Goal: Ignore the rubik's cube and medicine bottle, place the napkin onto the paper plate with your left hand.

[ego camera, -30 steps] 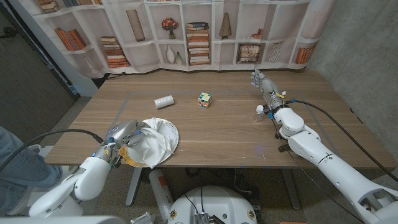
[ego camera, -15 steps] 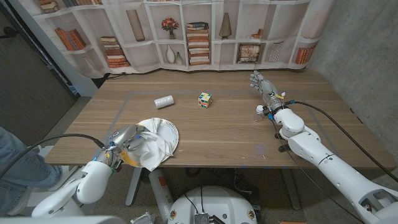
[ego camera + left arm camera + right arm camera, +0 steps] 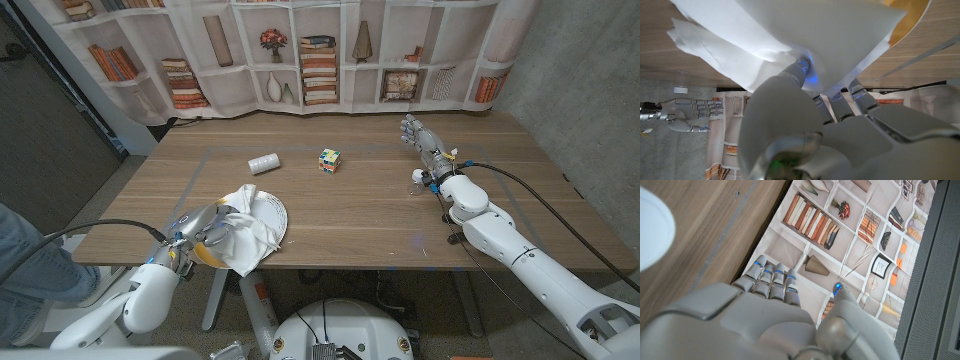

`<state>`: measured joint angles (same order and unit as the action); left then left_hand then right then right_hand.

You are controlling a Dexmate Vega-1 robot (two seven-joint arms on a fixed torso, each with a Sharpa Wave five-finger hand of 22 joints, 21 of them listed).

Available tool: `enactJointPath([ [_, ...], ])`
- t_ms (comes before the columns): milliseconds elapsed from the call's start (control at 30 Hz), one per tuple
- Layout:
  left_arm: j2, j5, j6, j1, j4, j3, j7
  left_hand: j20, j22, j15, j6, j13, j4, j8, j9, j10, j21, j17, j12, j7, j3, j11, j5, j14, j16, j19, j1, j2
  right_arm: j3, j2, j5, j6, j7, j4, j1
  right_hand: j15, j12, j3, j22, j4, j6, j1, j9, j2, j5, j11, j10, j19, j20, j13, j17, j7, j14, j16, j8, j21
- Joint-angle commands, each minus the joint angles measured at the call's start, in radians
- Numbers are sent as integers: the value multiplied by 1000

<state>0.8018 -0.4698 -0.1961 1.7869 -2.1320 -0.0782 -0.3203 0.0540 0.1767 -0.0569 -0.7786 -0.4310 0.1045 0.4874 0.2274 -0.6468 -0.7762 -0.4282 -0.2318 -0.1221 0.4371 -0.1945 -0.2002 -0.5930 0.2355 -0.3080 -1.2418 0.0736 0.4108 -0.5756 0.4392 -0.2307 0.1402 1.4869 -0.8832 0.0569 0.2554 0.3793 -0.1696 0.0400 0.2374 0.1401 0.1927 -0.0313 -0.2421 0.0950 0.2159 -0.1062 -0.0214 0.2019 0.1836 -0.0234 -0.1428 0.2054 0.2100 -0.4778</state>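
Note:
The white napkin (image 3: 252, 222) lies bunched over the near-left part of the paper plate (image 3: 272, 205), with one fold hanging past the table's front edge. My left hand (image 3: 203, 232) grips the napkin's left side at that edge. Up close, in the left wrist view, the napkin (image 3: 815, 30) runs into the fingers of my left hand (image 3: 805, 130). Far off at the table's right side, my right hand (image 3: 421, 135) holds nothing and its fingers are stretched out. My right hand (image 3: 770, 310) points towards the bookshelf backdrop.
The rubik's cube (image 3: 329, 159) stands mid-table. The medicine bottle (image 3: 264, 163) lies on its side to the cube's left. A small white object (image 3: 417, 176) sits by my right wrist. A yellow-brown patch (image 3: 207, 256) shows under the napkin at the front edge.
My left hand has come down a little toward the table and opened slightly. The napkin has bunched up and stands higher over the plate. The right hand has stayed put.

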Motion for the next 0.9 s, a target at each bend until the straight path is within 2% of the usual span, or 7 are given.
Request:
enactJointPath([
  [33,21,12,-14,4,-8,3,-15,2,2,-99,26,-2,-14,-10,-1,17,8,4,14,-9,-7,-1,0,13,-8,6,29,-9,-3,0,4,2,6,3,-7,-4,2,3,-6,7,-6,9,6,5,0,-1,-2,1,2,2,4,1,4,-1,-2,2],
  [133,25,17,-18,2,-9,4,-12,5,2,-96,55,3,-19,-23,-5,48,14,9,29,-20,-14,2,6,28,-14,10,50,-20,-1,0,3,-1,1,-4,-4,-4,2,3,-6,7,-6,9,6,5,0,-1,-2,1,2,2,4,1,4,-1,-2,2],
  [367,37,24,-33,1,-17,5,3,25,3,-66,163,22,-30,-77,-15,146,48,27,47,-34,-28,17,21,128,-39,59,103,-38,0,4,5,-6,-2,-15,0,-4,2,3,-6,7,-6,9,6,5,0,-1,-2,1,2,2,4,1,4,-1,-2,2],
  [567,49,26,-53,-1,-28,8,18,41,4,-49,252,38,-32,-126,-19,209,87,45,46,-37,-32,30,21,208,-47,126,129,-43,-3,3,7,-10,-2,-17,-2,-4,2,3,-6,7,-6,9,6,5,0,-1,-2,1,2,2,4,1,4,-1,-2,2],
  [767,63,33,-64,2,-42,2,40,49,4,-38,297,49,-36,-153,-21,257,109,58,48,-44,-39,40,19,263,-53,161,151,-52,-8,-1,10,-13,0,-10,-10,-4,2,3,-6,7,-6,9,6,5,0,-1,-2,1,2,2,4,1,4,-1,-2,2],
  [833,69,35,-70,4,-49,-1,52,53,5,-29,332,56,-38,-173,-22,281,119,66,49,-44,-42,46,18,291,-54,174,160,-54,-10,-2,12,-12,2,-6,-14,-4,2,3,-6,7,-6,9,6,5,0,-1,-2,1,2,2,4,1,4,-1,-2,2],
  [900,75,35,-81,7,-57,-3,64,75,5,-22,352,64,-40,-188,-22,312,133,77,50,-46,-45,49,15,317,-53,196,172,-55,-11,-4,12,-12,3,-3,-16,-4,2,3,-6,7,-6,9,6,5,0,-1,-2,1,2,2,4,1,4,-1,-2,2],
])
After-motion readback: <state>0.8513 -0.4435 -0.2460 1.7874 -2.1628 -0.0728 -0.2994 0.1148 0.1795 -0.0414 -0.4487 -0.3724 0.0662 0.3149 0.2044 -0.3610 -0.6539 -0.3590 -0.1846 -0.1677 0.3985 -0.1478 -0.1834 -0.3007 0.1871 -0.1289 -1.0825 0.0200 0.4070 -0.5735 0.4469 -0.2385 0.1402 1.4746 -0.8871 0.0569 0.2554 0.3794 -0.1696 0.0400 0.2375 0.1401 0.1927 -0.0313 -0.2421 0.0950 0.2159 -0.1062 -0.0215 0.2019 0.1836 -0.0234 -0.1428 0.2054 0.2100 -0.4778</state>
